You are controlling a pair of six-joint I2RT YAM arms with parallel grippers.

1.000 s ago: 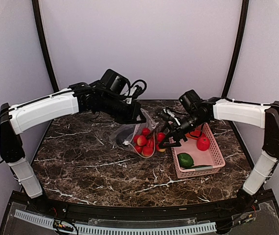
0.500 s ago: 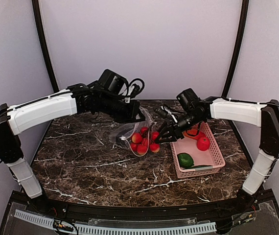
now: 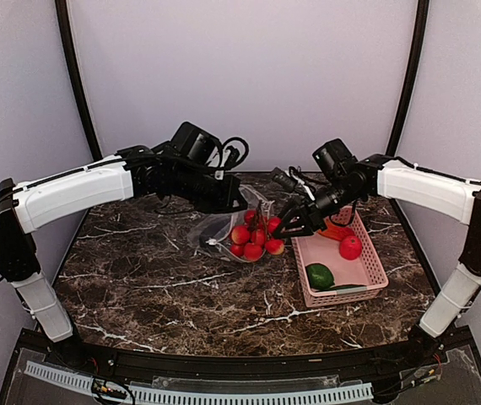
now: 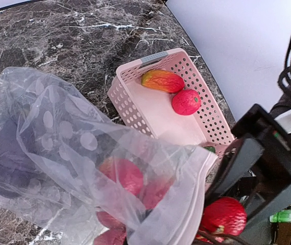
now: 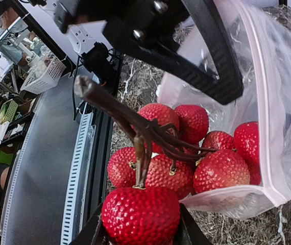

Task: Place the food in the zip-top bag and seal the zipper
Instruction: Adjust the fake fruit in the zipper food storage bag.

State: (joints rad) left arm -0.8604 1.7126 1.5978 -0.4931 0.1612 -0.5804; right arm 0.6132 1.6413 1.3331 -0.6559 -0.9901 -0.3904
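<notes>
The zip-top bag (image 3: 221, 226) lies mid-table, clear with whitish dots (image 4: 58, 138). My left gripper (image 3: 234, 201) is shut on its upper mouth edge and holds it up. The pale pink zipper (image 5: 260, 117) runs along the mouth. A dark purple eggplant (image 4: 2, 163) sits deep inside. The food at the mouth is a bunch of red berries on a brown stem (image 3: 255, 237), several of them past the rim (image 5: 207, 153). My right gripper (image 5: 140, 227) is shut on the nearest berry (image 5: 140, 214), just outside the bag (image 3: 287, 229).
A pink basket (image 3: 374, 268) stands right of the bag. It holds a green lime (image 3: 320, 275), a red fruit (image 3: 350, 246) and an orange-red oval (image 4: 162, 80). The left gripper's black body (image 5: 186, 46) hangs close above the berries.
My right gripper has closed on a berry of the bunch. The right arm has risen slightly and the bunch has shifted a little up and back at the bag's mouth. The left arm has stayed put.
</notes>
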